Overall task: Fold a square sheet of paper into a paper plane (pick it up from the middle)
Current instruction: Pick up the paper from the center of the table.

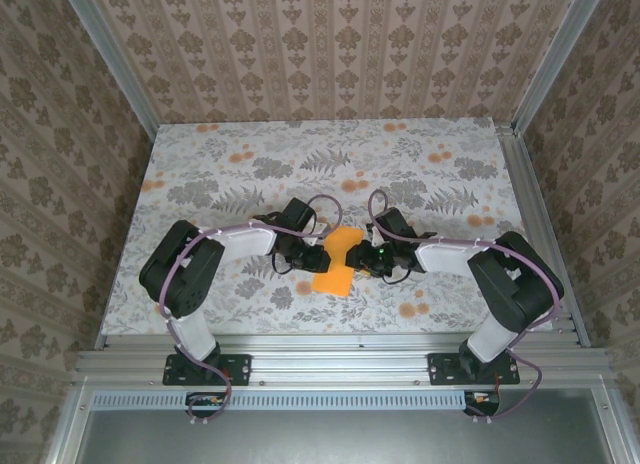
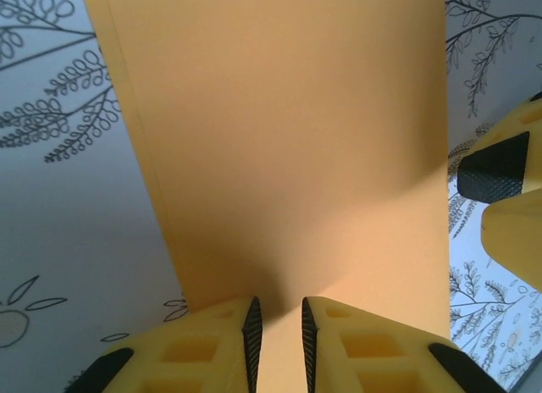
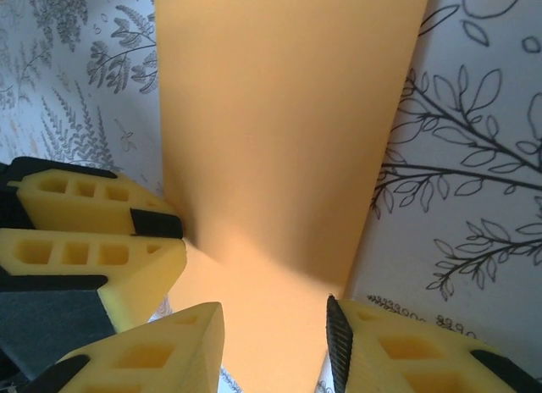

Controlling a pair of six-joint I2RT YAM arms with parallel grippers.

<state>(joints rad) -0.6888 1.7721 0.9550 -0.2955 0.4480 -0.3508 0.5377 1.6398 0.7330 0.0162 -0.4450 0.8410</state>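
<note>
A bright orange sheet of paper (image 1: 338, 261) lies at the middle of the table, on a grey flowered cloth (image 1: 250, 154), just ahead of the two arms. Its long axis runs from the near edge toward the far wall, leaning a little to the right at the far end. From above it reads as a narrow strip with straight sides. It is plain and unmarked.

The left gripper (image 1: 308, 256) and right gripper (image 1: 368, 259) meet it at mid-length from opposite sides.

In the left wrist view the paper is a smooth, paler orange band with straight sides, and a thin second layer shows along its left edge. The left fingers (image 2: 252, 329) stand nearly together there, with a slim gap showing orange between them. They are not pinching the paper yet.

In the right wrist view the right fingers (image 3: 339, 342) stand well apart, with the strip running into the space between them.

The grippers cover the paper's edges at mid-length in the top view. Both wrist views cut off the strip's far end, and any crease is too faint to make out.
</note>
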